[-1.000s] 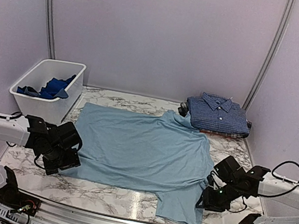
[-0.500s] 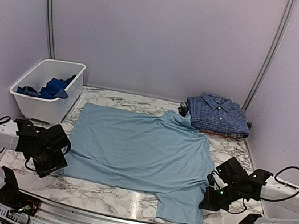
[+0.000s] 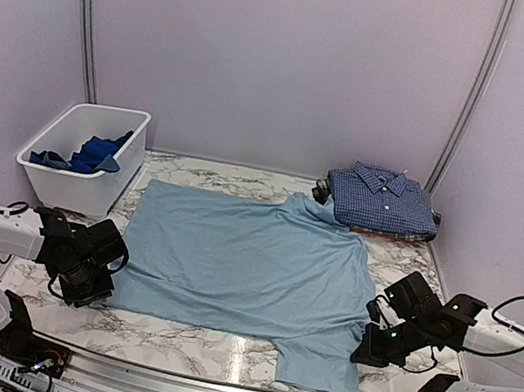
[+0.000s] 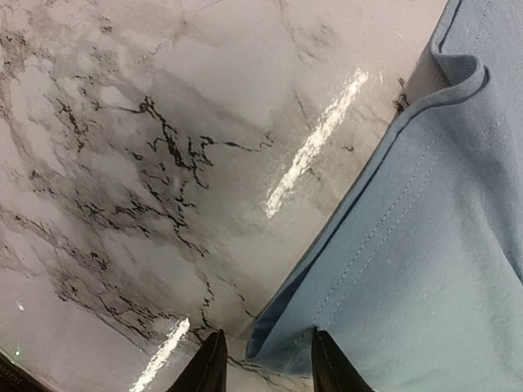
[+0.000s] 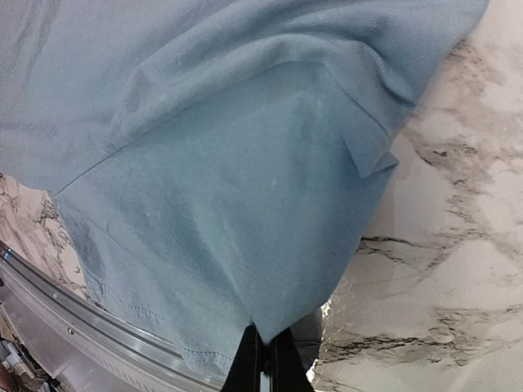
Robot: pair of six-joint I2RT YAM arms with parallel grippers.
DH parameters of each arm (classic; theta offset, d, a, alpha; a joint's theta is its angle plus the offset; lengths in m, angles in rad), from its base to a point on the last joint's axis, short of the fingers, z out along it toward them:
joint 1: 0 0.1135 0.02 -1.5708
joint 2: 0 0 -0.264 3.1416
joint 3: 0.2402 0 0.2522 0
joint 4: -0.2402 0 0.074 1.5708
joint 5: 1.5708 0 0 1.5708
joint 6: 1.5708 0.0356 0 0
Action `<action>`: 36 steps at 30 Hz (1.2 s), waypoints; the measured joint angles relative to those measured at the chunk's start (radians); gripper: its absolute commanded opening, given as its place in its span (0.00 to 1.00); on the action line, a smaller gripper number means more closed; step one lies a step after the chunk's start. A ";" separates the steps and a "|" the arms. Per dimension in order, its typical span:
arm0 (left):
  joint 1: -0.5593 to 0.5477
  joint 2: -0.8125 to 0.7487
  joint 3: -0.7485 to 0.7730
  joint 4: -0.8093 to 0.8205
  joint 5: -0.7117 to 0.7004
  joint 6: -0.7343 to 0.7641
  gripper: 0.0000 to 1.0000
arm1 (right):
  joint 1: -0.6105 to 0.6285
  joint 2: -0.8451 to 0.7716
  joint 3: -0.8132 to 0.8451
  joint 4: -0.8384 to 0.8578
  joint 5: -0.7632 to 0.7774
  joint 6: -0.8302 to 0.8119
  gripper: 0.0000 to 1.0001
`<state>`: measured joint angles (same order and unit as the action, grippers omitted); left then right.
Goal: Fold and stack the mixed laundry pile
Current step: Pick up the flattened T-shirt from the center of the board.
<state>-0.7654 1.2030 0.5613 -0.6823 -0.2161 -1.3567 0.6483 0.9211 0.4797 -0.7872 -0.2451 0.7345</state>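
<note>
Two grippers work at the bottom edge of one light blue T-shirt [image 3: 246, 259], which lies spread flat across the middle of the marble table [image 3: 187, 333].

At the lower left of the overhead view, the left gripper [image 3: 95, 289] sits low at the shirt's bottom-left corner. In the left wrist view its two black fingers [image 4: 208, 363] stand apart at the bottom edge of the frame, with the stitched hem corner lying between them. A gap shows on one side of the cloth, so the jaws are not clamped.

At the lower right, the right gripper [image 3: 362, 352] is down beside the sleeve that juts toward the near edge. In the right wrist view its fingers [image 5: 282, 359] are pressed together at the bottom centre, and the cloth's edge draws to a point right at the tips, pinched there.

In the upper right of the overhead view, a navy checked shirt [image 3: 383, 199] rests folded, collar up, right against the T-shirt's edge. At the left, a white bin [image 3: 70, 188] holds a crumpled royal blue garment [image 3: 92, 154].
</note>
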 measured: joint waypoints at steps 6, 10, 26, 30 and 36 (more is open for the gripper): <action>0.000 0.000 0.000 0.002 0.010 -0.002 0.30 | 0.000 -0.007 0.000 -0.005 0.000 0.000 0.00; 0.000 0.000 -0.010 0.014 0.019 -0.018 0.22 | 0.000 -0.011 0.000 -0.008 -0.001 0.000 0.00; -0.031 -0.175 -0.101 0.026 0.086 -0.093 0.00 | 0.000 -0.210 0.015 -0.093 -0.078 0.067 0.00; -0.076 -0.202 -0.055 -0.041 0.084 -0.107 0.00 | 0.001 -0.270 0.026 -0.127 -0.097 0.089 0.00; -0.107 -0.286 0.057 -0.152 0.076 -0.136 0.00 | 0.002 -0.306 0.102 -0.178 -0.115 0.113 0.00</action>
<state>-0.8726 0.9165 0.6186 -0.8345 -0.1406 -1.4929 0.6498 0.6147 0.5816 -0.9653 -0.3603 0.8474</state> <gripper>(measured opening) 0.009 0.004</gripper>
